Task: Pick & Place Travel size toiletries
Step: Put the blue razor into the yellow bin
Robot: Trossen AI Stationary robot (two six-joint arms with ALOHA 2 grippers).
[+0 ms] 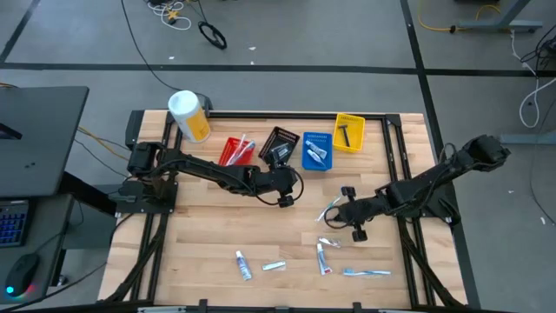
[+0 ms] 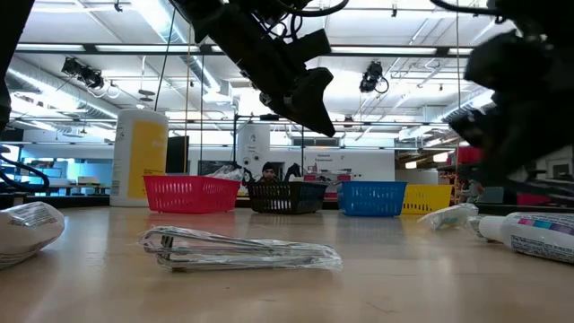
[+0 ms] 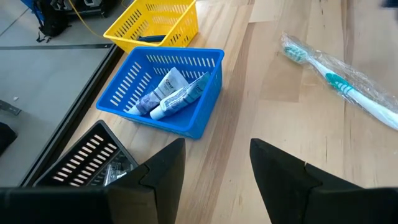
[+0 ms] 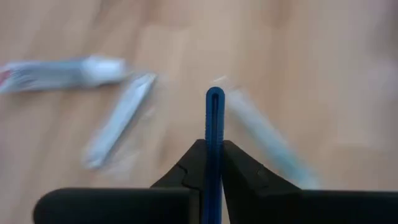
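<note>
High view shows the wooden desk (image 1: 208,226) with four small bins in a row along its far edge: a red bin (image 1: 235,150), a black bin (image 1: 280,144), a blue bin (image 1: 317,149) and a yellow bin (image 1: 348,132). A white canister (image 1: 188,116) with a yellow label stands beside the red bin.

The left gripper (image 1: 285,193) hangs over the desk just in front of the black and blue bins, its jaws standing open and holding nothing; its wrist view looks past them to two small tubes (image 3: 171,94) lying in the blue bin.

The right gripper (image 1: 350,212) is at the middle right of the desk. Its wrist view shows the jaws closed on a slim dark blue item (image 4: 214,143), which stands up between them above the wood.

Other toiletries lie loose on the near half of the desk: a wrapped toothbrush (image 1: 330,209) just beside the right gripper, a red and white tube (image 1: 322,258), a small tube (image 1: 242,264), a silver packet (image 1: 274,266) and a blue toothbrush (image 1: 366,273).
</note>
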